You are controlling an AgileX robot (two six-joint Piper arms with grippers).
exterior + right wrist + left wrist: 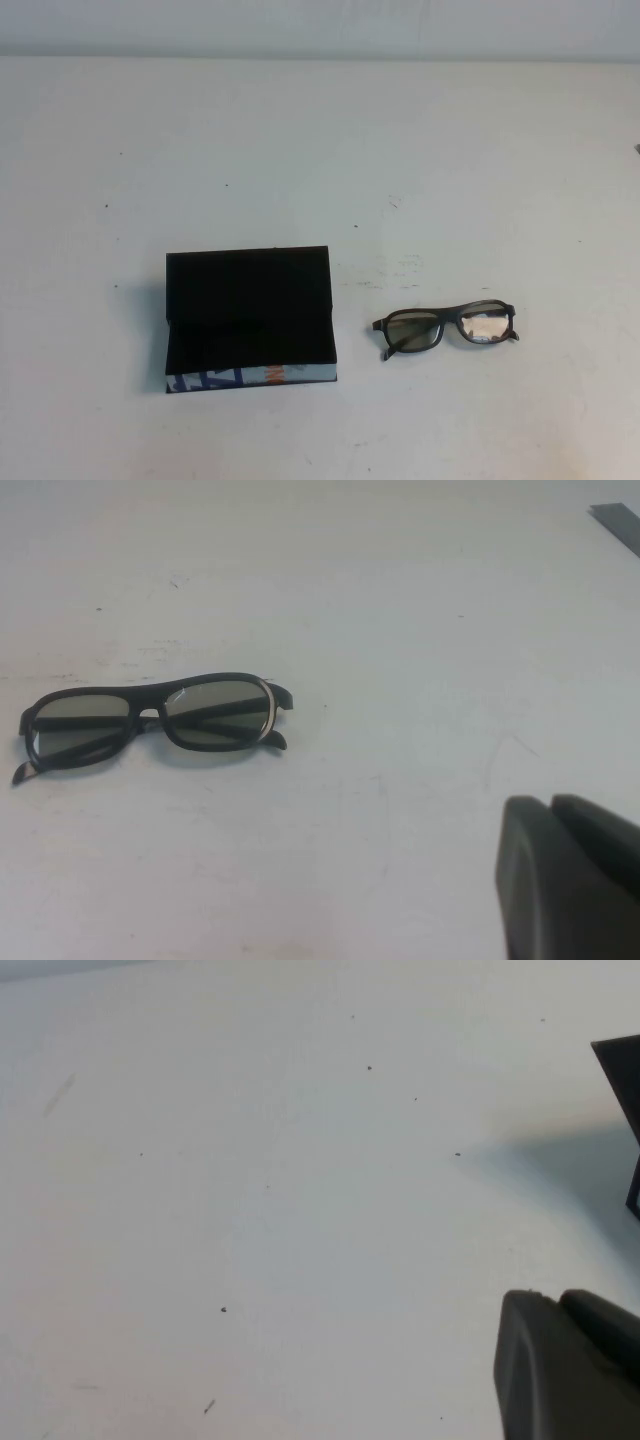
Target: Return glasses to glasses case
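The glasses case point(250, 310) lies open on the white table point(300, 150), left of centre, showing its black lining and a white, blue and orange patterned front edge point(250, 377). The glasses point(447, 329), dark and thick-rimmed with their arms folded, rest flat on the table to the right of the case, apart from it. In the right wrist view the glasses point(150, 720) lie well ahead of my right gripper point(550, 805), which is shut on nothing. My left gripper point(560, 1302) is shut and empty over bare table, with a corner of the case point(625, 1090) beyond it. Neither arm shows in the high view.
The table surface carries small dark specks and faint scuffs point(395, 270) between the case and the glasses. A grey strip point(620, 520) shows far off in the right wrist view. A pale wall edge point(320, 50) runs along the back of the table.
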